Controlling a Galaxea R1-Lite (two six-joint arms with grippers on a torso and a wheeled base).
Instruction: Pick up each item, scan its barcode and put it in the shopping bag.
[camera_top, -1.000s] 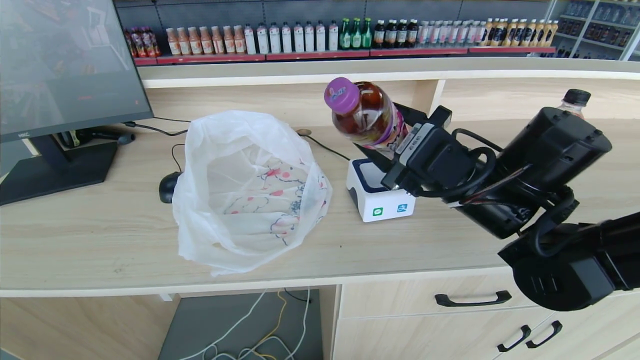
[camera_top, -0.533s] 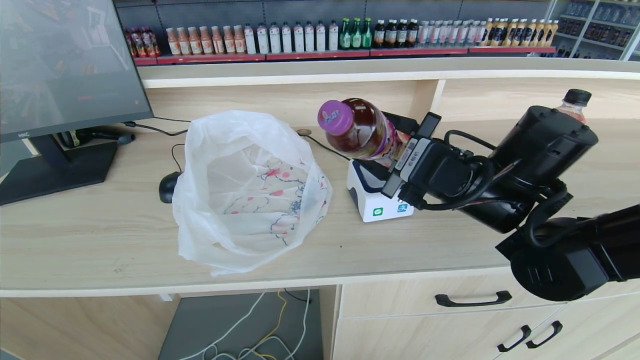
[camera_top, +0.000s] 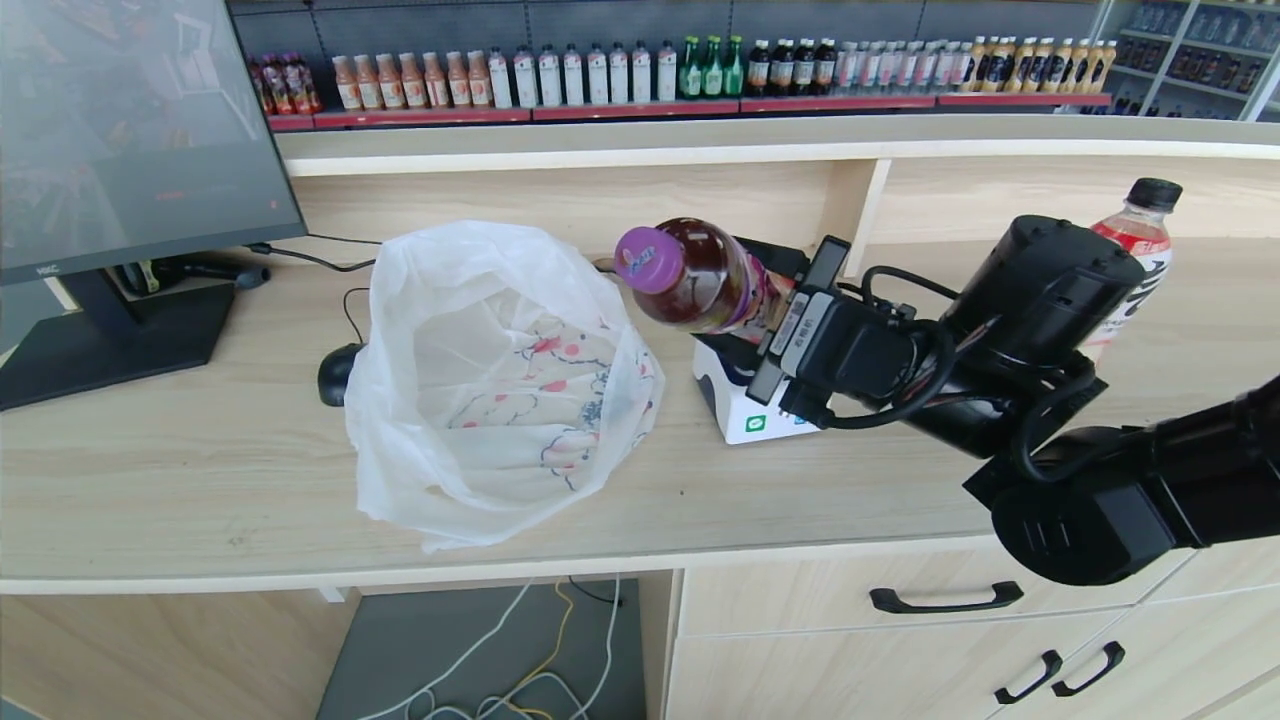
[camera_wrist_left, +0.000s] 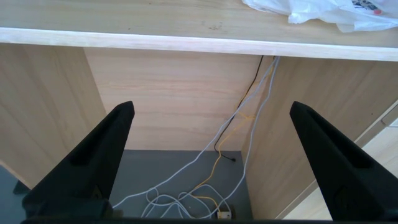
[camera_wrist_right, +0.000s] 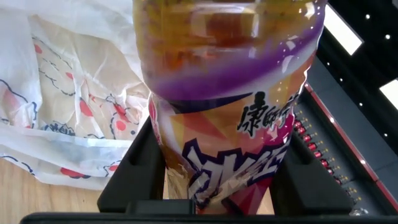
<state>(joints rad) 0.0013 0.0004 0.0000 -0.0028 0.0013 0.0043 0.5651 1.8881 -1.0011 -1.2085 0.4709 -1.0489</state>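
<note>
1. Two black fingers (camera_wrist_right: 140, 171) of my right gripper (camera_top: 768, 305) are clamped on the labelled lower body of the tea bottle (camera_top: 700, 280), one on each side.
2. I see the bottle held in the air, tilted nearly onto its side. Its purple cap (camera_top: 647, 260) points toward the shopping bag (camera_top: 500, 400), and its body is above the white scanner (camera_top: 745, 405).
3. The bag sits open on the wooden counter (camera_top: 200, 470), just beside the scanner on its left.
4. A second bottle (camera_top: 1140, 235), black-capped, stands upright on the counter behind my right arm.
5. My left gripper (camera_wrist_left: 208, 165) is in front of the counter, at about the height of its top, with its fingers wide apart and nothing between them. Loose cables (camera_wrist_left: 249, 115) lie beyond it.
</note>
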